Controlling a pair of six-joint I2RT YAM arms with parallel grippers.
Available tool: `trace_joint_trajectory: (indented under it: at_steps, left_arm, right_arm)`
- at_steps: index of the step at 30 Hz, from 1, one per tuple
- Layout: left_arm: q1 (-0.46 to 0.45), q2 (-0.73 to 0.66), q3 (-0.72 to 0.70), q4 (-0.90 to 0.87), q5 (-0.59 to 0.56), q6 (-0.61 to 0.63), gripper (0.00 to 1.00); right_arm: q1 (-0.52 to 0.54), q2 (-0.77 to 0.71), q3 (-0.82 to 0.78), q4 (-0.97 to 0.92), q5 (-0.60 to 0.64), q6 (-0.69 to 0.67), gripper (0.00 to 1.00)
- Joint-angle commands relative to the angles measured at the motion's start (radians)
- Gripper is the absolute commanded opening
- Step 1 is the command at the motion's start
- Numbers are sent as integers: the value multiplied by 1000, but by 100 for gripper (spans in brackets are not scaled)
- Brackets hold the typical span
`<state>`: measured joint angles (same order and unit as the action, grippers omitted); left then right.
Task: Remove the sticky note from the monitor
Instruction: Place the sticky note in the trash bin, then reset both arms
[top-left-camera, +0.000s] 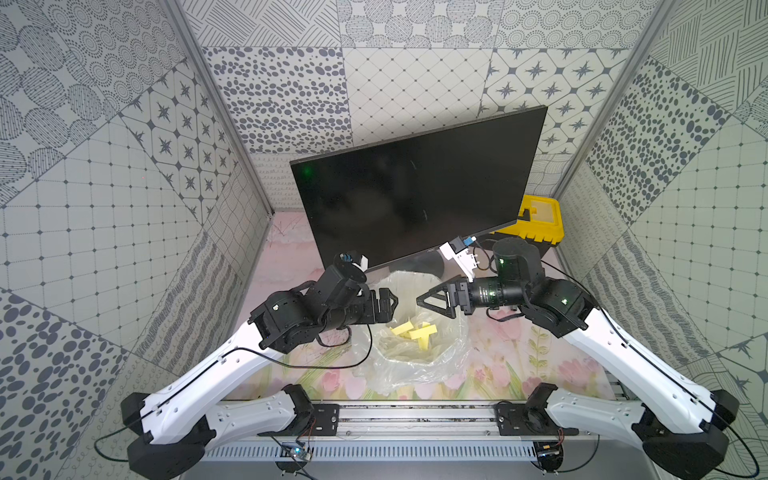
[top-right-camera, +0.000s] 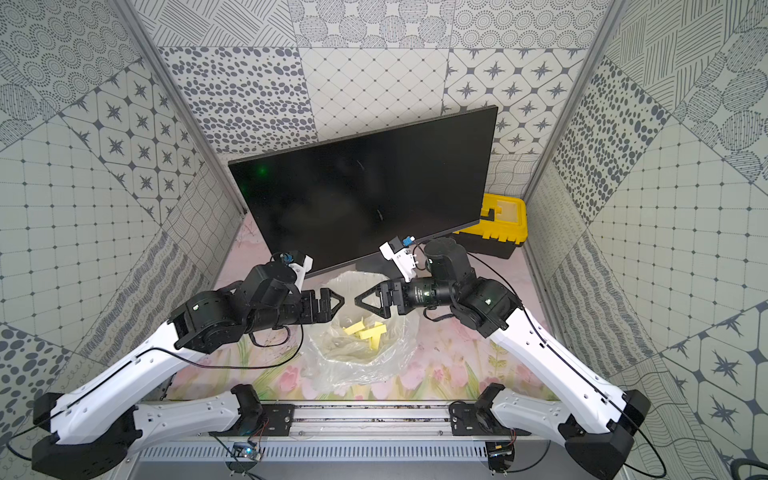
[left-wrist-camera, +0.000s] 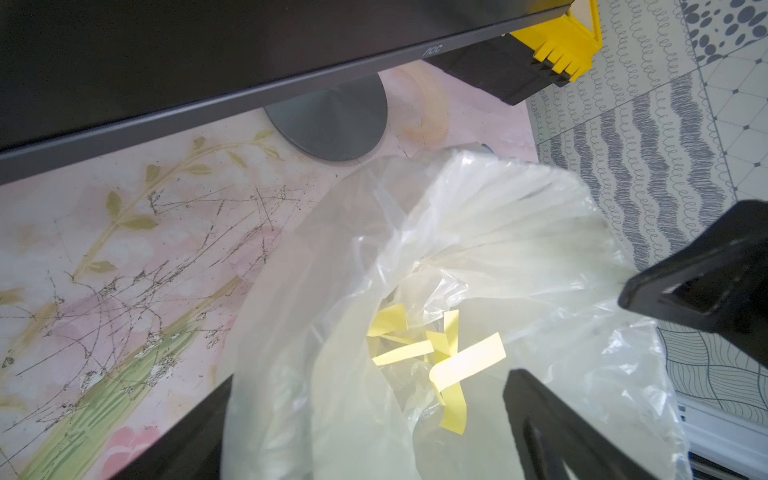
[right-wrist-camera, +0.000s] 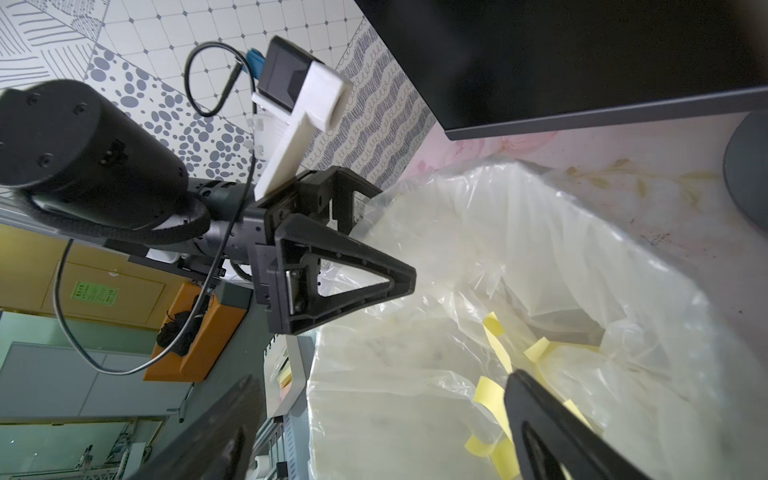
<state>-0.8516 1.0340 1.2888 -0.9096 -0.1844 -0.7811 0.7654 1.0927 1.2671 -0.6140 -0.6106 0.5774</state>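
Sticky notes (top-left-camera: 415, 333): yellow paper slips, loose in clear bag (top-left-camera: 415, 370); none seen on monitor (top-left-camera: 415, 187). Probably featherlight, limp, tacky; best pinched by a free edge. Left gripper (top-left-camera: 395, 305), right gripper (top-left-camera: 419, 297): fingers apart, empty.

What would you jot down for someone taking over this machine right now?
Left tool: open, empty, over the edge of the clear plastic bag.
Right tool: open, empty, facing it across the bag.
Large black flat monitor: stands behind the bag; no note shows on its screen.
Yellow paper sticky notes: several lie inside the bag.
Done: the screen looks cleared.
Left: probably only drawing both arms back.
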Motion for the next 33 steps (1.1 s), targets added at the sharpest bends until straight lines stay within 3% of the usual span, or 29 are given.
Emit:
trace_joint_trajectory:
  at_steps: [1, 9, 13, 15, 19, 23, 33]
  left_arm:
    - [-6, -6, 28, -21, -34, 38, 99]
    - [-6, -13, 137, -73, -103, 98, 99]
    - [-6, -42, 200, -104, -186, 151, 99]
    - [-6, -81, 193, -99, -251, 177, 99]
    - [-7, -192, 93, -37, -408, 237, 99]
    - [-6, -340, -49, 95, -546, 337, 99]
    - [-5, -551, -328, 268, -794, 631, 99]
  right_arm:
    - [-9, -18, 49, -11, 29, -32, 98]
    - [-57, -77, 91, -21, 113, -59, 98]
    - [-100, -113, 121, -58, 254, -100, 98]
    - [-110, -136, 127, -78, 382, -132, 98]
    - [-122, -185, 104, -84, 670, -205, 98]
    - [-145, -204, 75, -90, 873, -261, 98]
    - [-341, -233, -46, -49, 979, -219, 98]
